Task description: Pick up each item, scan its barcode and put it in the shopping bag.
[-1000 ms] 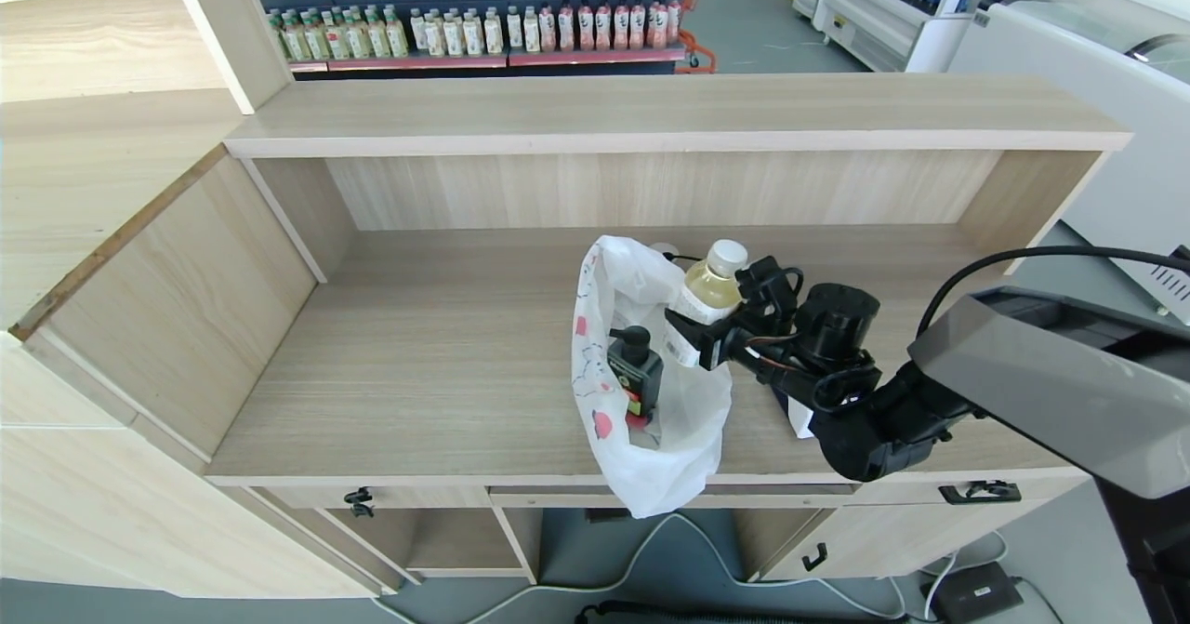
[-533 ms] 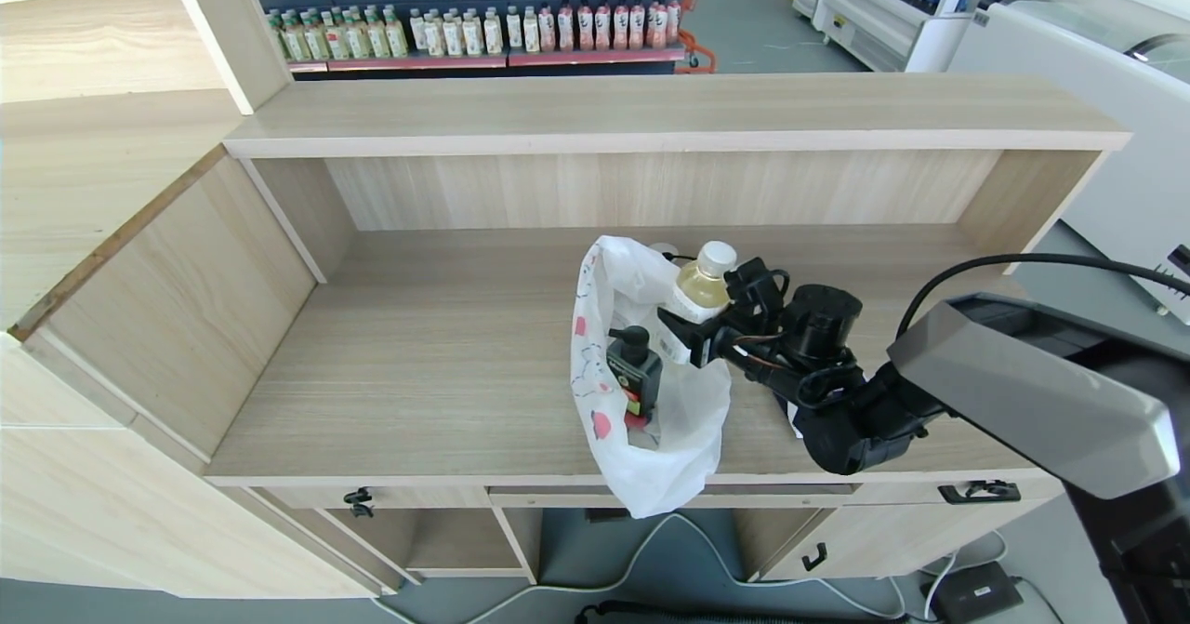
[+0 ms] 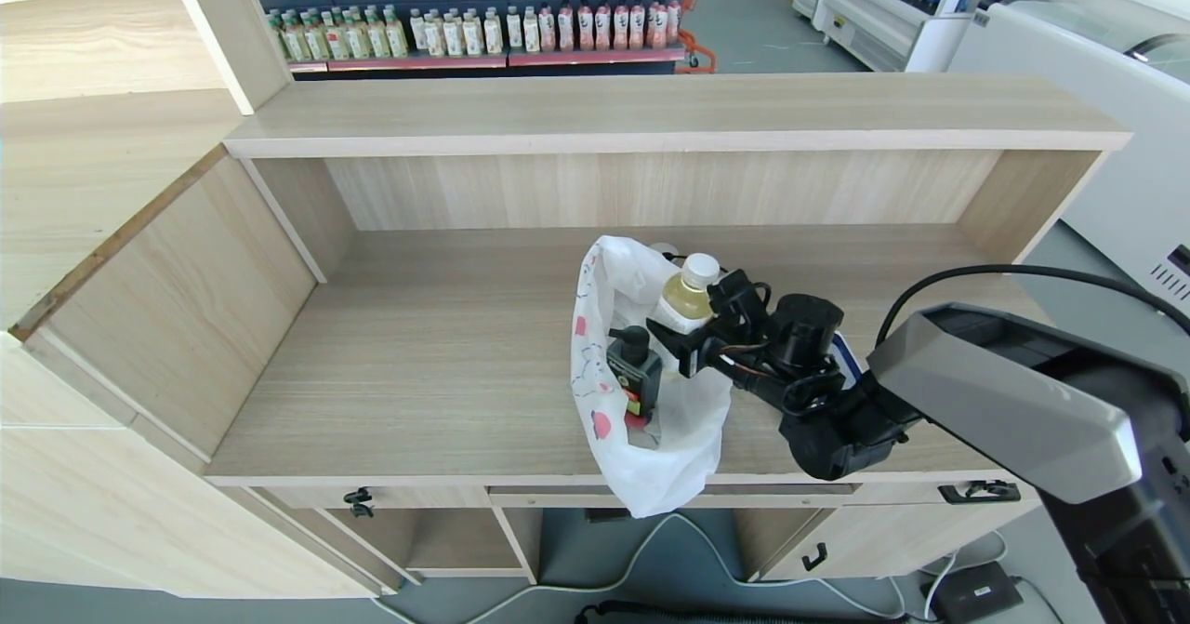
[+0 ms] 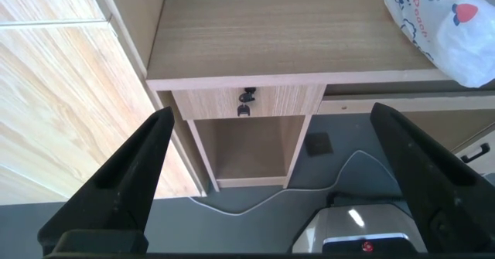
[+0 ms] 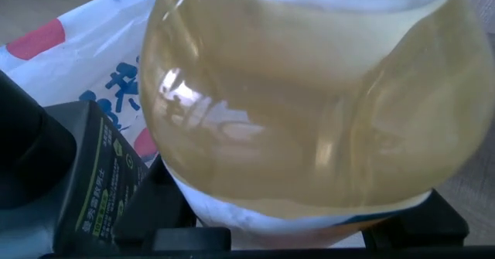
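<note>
the right hand (image 3: pixel 685 331) grips the bottle (image 3: pixel 686 298) over the bag (image 3: pixel 614 275).

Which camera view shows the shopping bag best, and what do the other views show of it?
The head view: the whole bag shows, open on the counter. The left wrist view catches one end of the bag; the right wrist view shows a patch of the bag beside the bottle.

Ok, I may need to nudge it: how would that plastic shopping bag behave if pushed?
The shopping bag looks thin and crumpled, so it would probably buckle rather than slide whole. The dark bottle inside likely anchors it, yet might tip. One end droops over the counter edge, so a push that way could drag it off.
</note>
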Controlling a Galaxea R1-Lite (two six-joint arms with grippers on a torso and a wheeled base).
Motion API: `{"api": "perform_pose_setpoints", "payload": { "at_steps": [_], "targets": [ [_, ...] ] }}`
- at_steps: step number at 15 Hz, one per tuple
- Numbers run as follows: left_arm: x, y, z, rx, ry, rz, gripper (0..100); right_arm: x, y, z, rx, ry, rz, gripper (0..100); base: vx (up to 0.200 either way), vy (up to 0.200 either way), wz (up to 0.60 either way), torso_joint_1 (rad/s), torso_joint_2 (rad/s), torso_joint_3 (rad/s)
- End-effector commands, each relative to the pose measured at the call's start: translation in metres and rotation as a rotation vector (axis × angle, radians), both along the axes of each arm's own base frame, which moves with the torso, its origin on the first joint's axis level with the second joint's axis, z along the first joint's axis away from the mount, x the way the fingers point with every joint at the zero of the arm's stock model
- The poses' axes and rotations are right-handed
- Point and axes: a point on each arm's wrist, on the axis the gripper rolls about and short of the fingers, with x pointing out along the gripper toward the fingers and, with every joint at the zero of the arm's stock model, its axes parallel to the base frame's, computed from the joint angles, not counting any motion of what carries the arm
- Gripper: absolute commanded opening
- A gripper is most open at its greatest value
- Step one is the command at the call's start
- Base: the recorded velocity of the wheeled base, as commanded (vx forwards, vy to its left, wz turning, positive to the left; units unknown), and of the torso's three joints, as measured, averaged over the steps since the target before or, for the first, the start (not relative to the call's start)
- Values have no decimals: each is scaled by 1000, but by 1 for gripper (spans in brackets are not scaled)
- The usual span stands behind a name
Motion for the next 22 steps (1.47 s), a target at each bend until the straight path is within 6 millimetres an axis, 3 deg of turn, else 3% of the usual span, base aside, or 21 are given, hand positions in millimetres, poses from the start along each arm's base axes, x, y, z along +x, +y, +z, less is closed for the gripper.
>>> {"api": "perform_pose_setpoints", "payload": {
  "at_steps": [1,8,9,17,22],
  "targets": [
    [0,0,0,0,0,0,100,1,1,-4,-5,3,1,0,0,0,0,0,0,0],
    [0,0,0,0,0,0,100,0,2,-4,-5,3,3,0,0,0,0,0,0,0],
    [0,0,0,0,0,0,100,0,2,-3,-4,1,3,100,0,0,0,0,0,0],
    [0,0,0,0,0,0,100,-3,0,16,11,-39,26,100,0,0,0,0,0,0],
    [0,0,0,0,0,0,100,-27,-4,96,91,-160,131,100,0,0,0,0,0,0]
  ]
}}
